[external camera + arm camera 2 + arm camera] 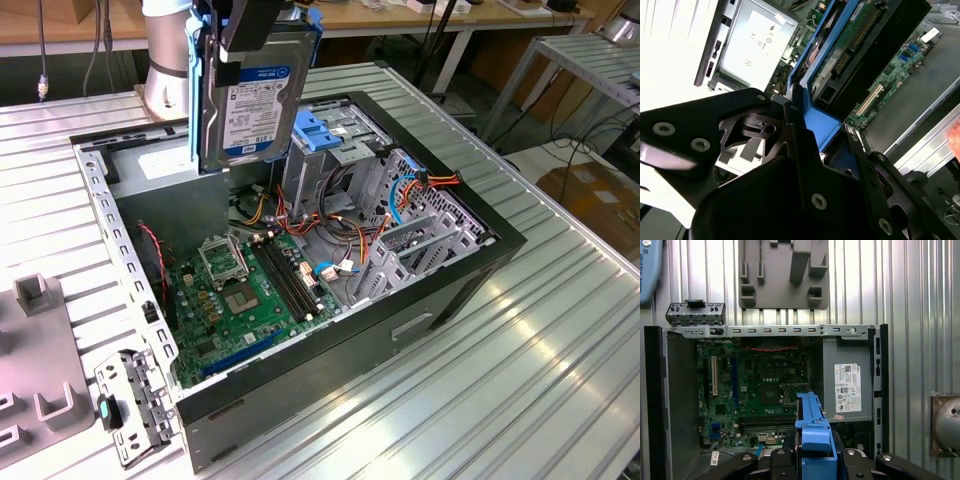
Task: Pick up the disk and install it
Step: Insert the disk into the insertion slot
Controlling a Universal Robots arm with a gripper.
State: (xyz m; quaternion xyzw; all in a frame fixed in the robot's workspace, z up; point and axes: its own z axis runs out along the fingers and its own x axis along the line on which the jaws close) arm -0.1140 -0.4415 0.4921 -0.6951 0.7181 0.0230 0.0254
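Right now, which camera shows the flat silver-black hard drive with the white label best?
The exterior view: the silver-black disk hangs upright in the gripper above the open computer case, its white label facing the camera. Both wrist views see it edge-on, mainly its blue side rail.

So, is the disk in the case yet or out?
Out. The jaws hold the disk on edge above the open computer case, clear of the drive cage.
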